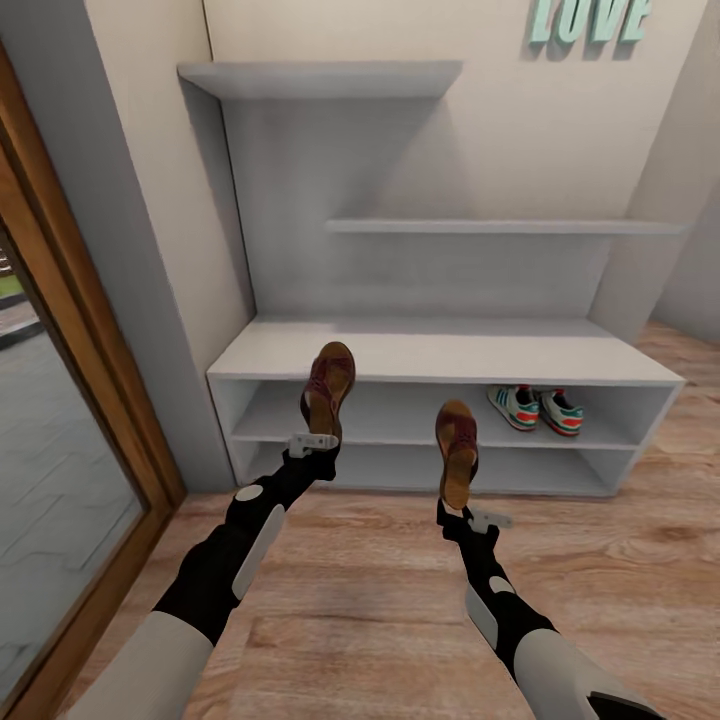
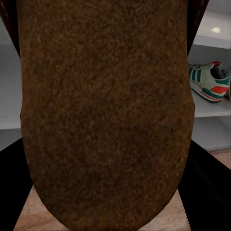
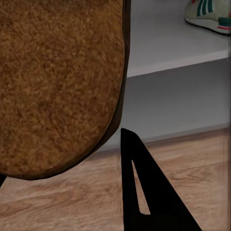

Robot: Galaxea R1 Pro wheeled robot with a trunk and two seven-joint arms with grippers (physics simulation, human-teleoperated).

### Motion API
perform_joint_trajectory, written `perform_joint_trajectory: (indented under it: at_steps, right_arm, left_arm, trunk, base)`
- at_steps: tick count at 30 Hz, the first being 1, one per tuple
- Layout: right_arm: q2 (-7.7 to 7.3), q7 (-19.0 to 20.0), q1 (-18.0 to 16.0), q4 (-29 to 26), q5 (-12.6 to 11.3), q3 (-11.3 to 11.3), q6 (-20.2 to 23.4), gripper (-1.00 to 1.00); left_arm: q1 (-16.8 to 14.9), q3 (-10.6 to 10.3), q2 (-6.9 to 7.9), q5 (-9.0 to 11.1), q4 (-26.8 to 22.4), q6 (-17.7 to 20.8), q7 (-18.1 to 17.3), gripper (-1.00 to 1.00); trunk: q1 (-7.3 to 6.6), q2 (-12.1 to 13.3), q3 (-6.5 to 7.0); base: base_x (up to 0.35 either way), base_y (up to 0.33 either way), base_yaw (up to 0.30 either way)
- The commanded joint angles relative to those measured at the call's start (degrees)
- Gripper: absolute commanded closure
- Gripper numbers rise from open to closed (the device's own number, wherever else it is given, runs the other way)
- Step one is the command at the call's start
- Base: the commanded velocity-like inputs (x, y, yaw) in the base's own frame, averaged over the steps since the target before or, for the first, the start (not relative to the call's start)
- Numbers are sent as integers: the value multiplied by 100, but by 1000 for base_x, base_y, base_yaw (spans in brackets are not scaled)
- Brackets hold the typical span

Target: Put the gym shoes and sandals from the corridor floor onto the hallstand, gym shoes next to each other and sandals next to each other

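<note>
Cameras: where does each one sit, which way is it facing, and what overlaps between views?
Head view: on the robot's head, facing forward and down at the hallstand; both arms show, each holding a sandal.
Left wrist view: near the left gripper, facing the rack; the sandal's sole blocks most of it.
Right wrist view: near the right gripper, one of its fingers shows beside the sandal.
Shared: gym shoes on the shelf.

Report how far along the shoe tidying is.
Done: both gym shoes sit side by side on the hallstand's middle shelf. In hand: the left end effector and right end effector each hold one sandal upright, off the floor. Left: setting both sandals on the rack, next to each other.
</note>
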Motion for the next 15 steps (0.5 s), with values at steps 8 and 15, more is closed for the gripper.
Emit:
perform_joint_trajectory:
  at_steps: [8, 15]
  right_arm:
    - [3, 4, -3, 3, 19, -24, -16, 100]
    - [3, 4, -3, -9, 19, -24, -16, 100]
  left_arm:
    - [-2, 5, -1, 47, -7, 38, -9, 100]
    - [-2, 5, 3, 46, -7, 31, -9, 100]
  trunk:
    - [0, -2, -5]
    - [0, -2, -5]
  base:
    - [51, -277, 158]
    - [1, -222, 61]
